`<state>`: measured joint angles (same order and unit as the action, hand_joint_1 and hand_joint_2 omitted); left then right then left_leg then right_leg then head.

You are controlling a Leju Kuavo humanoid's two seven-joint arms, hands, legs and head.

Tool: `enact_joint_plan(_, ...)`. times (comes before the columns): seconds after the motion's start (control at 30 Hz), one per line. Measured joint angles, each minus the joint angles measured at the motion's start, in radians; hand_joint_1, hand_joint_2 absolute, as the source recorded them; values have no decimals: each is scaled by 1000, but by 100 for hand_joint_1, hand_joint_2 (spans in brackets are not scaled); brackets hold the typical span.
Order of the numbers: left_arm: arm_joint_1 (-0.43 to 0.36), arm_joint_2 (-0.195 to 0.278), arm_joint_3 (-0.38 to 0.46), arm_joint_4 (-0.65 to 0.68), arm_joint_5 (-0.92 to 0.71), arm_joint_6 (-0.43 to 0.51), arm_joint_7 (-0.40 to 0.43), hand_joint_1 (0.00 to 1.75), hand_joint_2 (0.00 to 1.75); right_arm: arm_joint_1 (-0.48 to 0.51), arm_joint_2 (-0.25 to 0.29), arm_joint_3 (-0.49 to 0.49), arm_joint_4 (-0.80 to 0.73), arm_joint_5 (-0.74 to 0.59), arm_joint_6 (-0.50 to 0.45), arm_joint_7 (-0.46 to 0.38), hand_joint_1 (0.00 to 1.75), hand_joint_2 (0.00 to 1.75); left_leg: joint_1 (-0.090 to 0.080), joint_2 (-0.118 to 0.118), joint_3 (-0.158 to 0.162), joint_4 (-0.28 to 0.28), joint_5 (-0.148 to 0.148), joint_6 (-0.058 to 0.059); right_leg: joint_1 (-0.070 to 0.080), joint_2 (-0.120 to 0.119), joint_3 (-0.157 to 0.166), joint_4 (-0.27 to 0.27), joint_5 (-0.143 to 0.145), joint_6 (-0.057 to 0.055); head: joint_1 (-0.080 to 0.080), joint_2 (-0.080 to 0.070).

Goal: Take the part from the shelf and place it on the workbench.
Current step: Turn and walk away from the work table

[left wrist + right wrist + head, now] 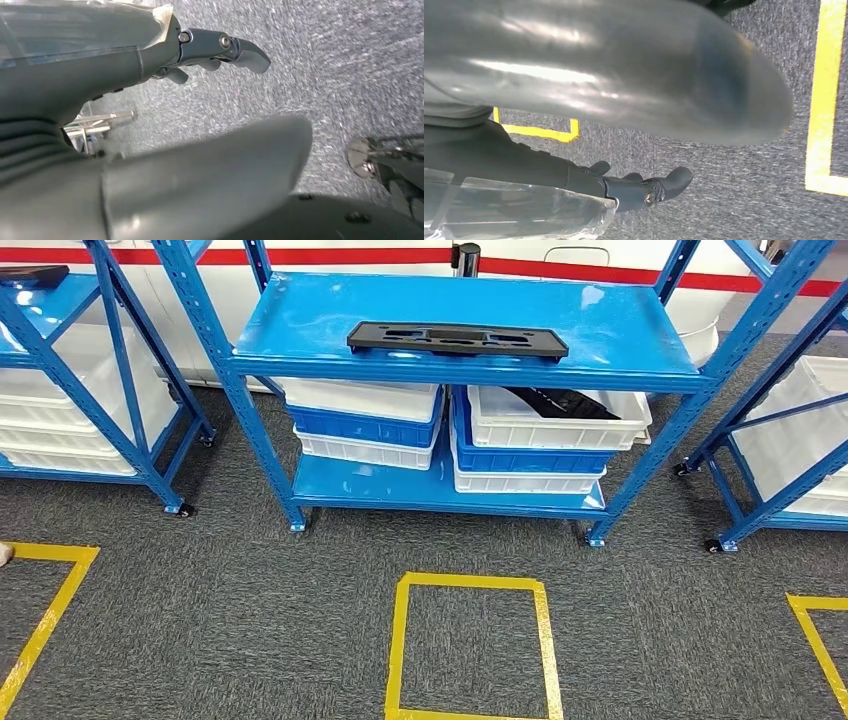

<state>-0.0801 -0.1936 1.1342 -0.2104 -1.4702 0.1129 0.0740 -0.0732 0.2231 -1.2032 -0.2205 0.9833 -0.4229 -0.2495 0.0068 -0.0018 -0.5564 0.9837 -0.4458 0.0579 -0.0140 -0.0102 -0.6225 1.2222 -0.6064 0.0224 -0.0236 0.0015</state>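
Observation:
A long flat black part with cut-outs lies on the top board of the blue shelf, near its front edge. My left hand hangs over grey carpet in the left wrist view, thumb and fingers apart, holding nothing. In the right wrist view my right hand also hangs above the carpet, its fingers spread away from the thumb and empty. Both hands are far from the shelf.
White and blue bins are stacked on the lower board; one bin holds a dark part. More blue shelves stand left and right. Yellow tape squares mark the grey carpet before the shelf.

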Motion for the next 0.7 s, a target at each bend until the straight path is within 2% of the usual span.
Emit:
enact_joint_plan(0.03,0,0,0,0,5,-3,-4,0,175,1,0,-1,0,-7,1,-3,0,0,-1,-4,-1,0,0,0,0,2,-27,48,-13,3,1,0)
enact_joint_plan(0.07,0,0,1,0,10,-7,-5,0,175,1,-1,-2,0,-12,2,-4,0,0,-2,-7,0,1,0,0,1,3,-35,59,-9,9,1,0)
enact_joint_plan(0.1,0,0,2,0,13,-10,-6,0,175,1,-2,-3,0,-16,3,-4,0,0,-2,-11,1,1,-1,-1,1,3,-21,26,12,17,2,0)
enact_joint_plan(0.17,0,0,4,0,15,-15,-7,0,175,1,-3,-8,0,-19,5,-3,0,0,-3,-18,4,3,-3,-4,-1,6,46,-120,76,29,4,0)
enact_joint_plan(0.2,0,0,4,0,16,-16,-7,0,175,0,-3,-10,0,-20,5,-3,0,0,-6,-21,5,5,-6,-9,-1,7,73,-183,101,27,4,0)
enact_joint_plan(0.23,0,0,4,0,16,-17,-7,0,175,-1,-3,-12,0,-20,6,-2,0,0,-9,-22,5,8,-10,-12,-3,9,91,-223,116,21,4,0)
enact_joint_plan(0.3,0,1,4,0,16,-17,-8,0,175,-1,-1,-16,0,-21,6,-2,0,0,-12,-23,4,12,-15,-5,-3,9,98,-238,124,10,3,0)
enact_joint_plan(0.37,0,1,5,0,17,-17,-8,0,175,-1,-1,-17,0,-22,6,-2,0,0,-11,-23,4,12,-13,5,-1,9,102,-238,126,6,3,0)
enact_joint_plan(0.4,0,1,5,0,17,-17,-8,0,175,-1,-1,-17,0,-22,6,-2,0,0,-9,-23,4,11,-12,5,0,10,102,-238,127,4,3,0)
enact_joint_plan(0.53,0,3,5,0,23,-18,-9,0,175,-1,-1,-18,0,-21,6,4,0,175,-5,-23,6,7,-9,-1,5,10,101,-237,127,2,2,0)
enact_joint_plan(0.7,0,4,7,0,27,-22,-9,0,175,-1,-1,-18,0,-20,6,18,0,175,-2,-23,6,4,-8,-22,9,10,100,-237,126,-7,3,0)
